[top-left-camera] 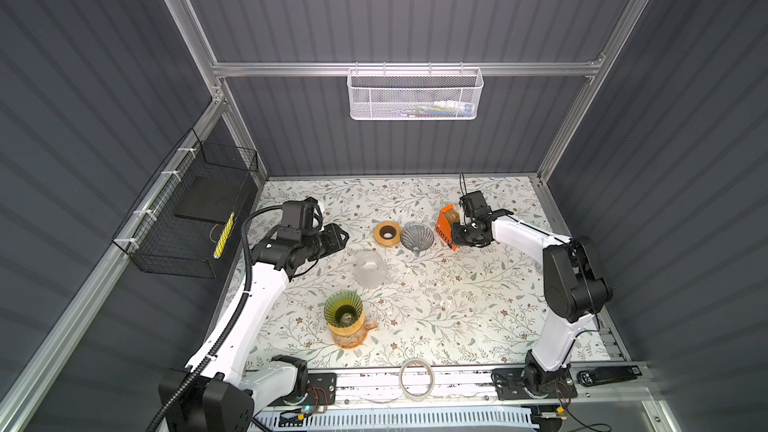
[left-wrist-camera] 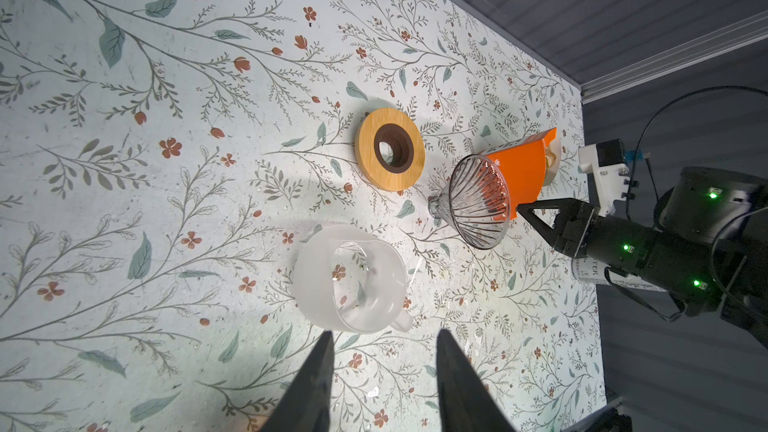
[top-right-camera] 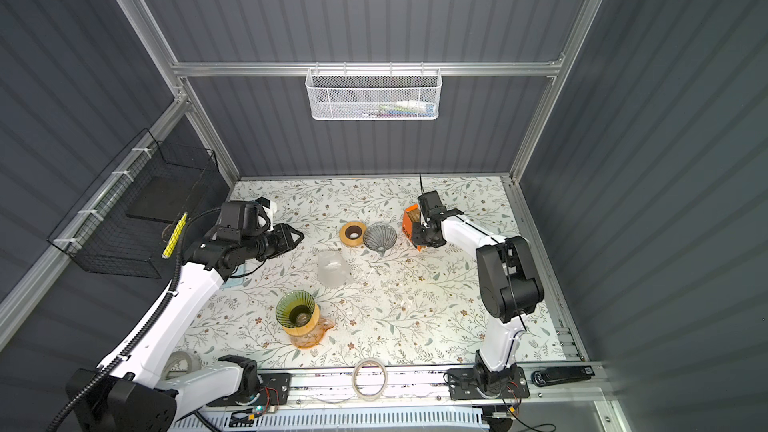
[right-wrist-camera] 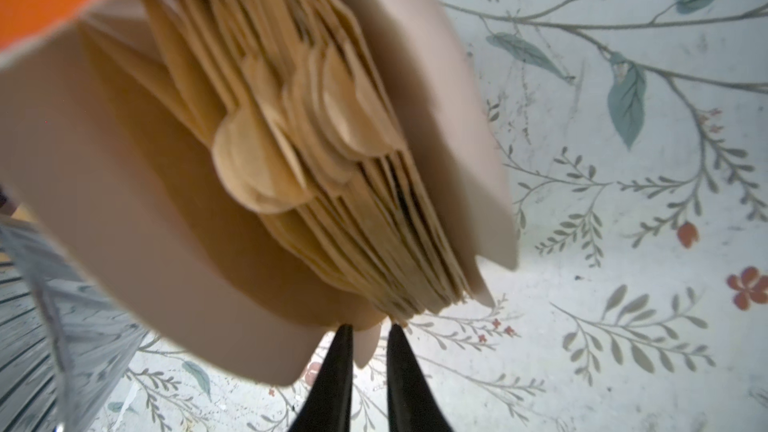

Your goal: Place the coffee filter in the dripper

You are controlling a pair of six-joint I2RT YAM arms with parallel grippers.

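An orange filter box stands at the back right of the table, open, with a stack of tan coffee filters inside. My right gripper is at the stack's edge, jaws narrowed to a small gap with a pale flap between the tips; whether it grips is unclear. A clear ribbed glass dripper lies on its side beside the box. A green dripper stands on an amber carafe near the front. My left gripper hovers open and empty, short of a frosted pitcher.
A wooden ring lies left of the glass dripper. A tape roll rests on the front rail. A black wire basket hangs on the left wall and a white mesh basket on the back wall.
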